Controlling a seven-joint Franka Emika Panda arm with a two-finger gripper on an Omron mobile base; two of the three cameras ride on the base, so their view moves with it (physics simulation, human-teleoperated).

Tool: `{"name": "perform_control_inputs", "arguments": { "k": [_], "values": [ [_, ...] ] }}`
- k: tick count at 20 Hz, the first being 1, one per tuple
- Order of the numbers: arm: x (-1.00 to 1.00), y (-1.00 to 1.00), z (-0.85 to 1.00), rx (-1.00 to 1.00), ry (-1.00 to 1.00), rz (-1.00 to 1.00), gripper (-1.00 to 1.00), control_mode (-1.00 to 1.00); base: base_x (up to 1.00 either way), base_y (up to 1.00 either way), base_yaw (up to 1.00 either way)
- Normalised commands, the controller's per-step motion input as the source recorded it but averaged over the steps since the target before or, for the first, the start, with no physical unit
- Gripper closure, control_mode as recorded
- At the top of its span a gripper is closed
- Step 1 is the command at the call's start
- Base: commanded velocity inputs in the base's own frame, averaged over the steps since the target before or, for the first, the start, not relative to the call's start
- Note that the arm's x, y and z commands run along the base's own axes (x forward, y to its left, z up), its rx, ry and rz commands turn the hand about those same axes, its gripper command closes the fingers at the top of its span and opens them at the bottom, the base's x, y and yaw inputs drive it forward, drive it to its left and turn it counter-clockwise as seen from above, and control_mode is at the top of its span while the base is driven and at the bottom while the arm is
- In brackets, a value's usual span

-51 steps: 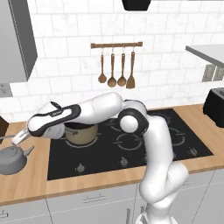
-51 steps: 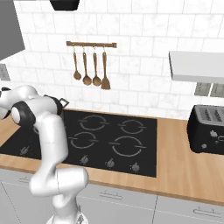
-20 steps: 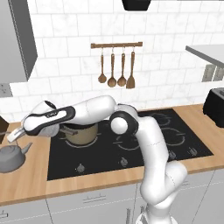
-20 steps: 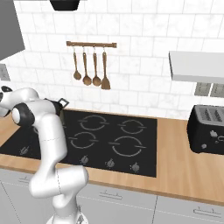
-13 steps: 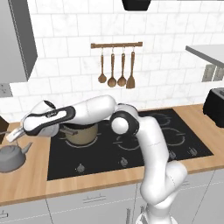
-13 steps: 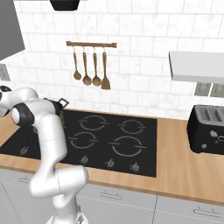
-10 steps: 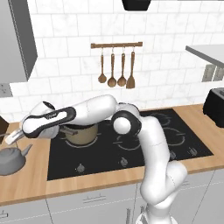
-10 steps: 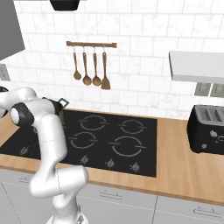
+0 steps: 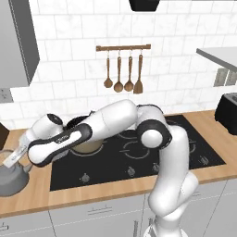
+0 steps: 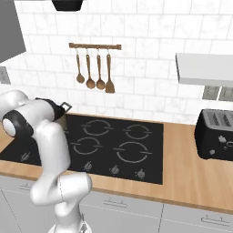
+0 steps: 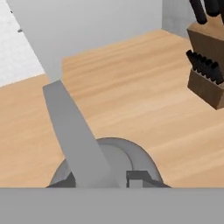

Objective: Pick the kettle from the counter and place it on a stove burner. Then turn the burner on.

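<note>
Sitting on the counter (image 9: pixel 32 196) at the far left of the left base view, the kettle (image 9: pixel 10 177) is seen as a squat grey metal body with a rounded shoulder; its left side is cut off by the picture edge. It stands just to the left of the black cooktop (image 9: pixel 139 152), well apart from the nearest stove burner (image 9: pixel 134 150) marks. In the hand view the kettle's rounded top (image 11: pixel 109 164) is seen from above at the bottom of the picture, crossed by a broad grey slanted bar whose identity cannot be told.

The gripper (image 9: pixel 14 156) is held just above the kettle's upper right, at the end of the arm stretched leftward over the cooktop. Whether its fingers are spread or pressed together cannot be told, and contact with the kettle cannot be confirmed.

A tan pot (image 9: pixel 85 143) is placed on the cooktop's rear left, largely hidden behind the forearm. Bare wood is shown beyond the kettle in the hand view, bounded by a knife block (image 11: pixel 209 65) at the right. The front strip of the counter ahead of the cooktop is narrow. A toaster (image 10: pixel 215 134) stands far right of the cooktop.
</note>
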Motion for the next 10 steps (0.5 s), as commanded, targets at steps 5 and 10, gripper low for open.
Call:
{"name": "perform_control_inputs", "arguments": {
  "k": [5,10],
  "values": [
    [-0.52,-0.73,0.51,0.01,-0.17,-0.01,1.00,-1.00,0.00,0.00,0.00],
    [-0.19,-0.97,0.58,0.06,-0.11,-0.05,1.00,-1.00,0.00,0.00,0.00]
  ]
}}
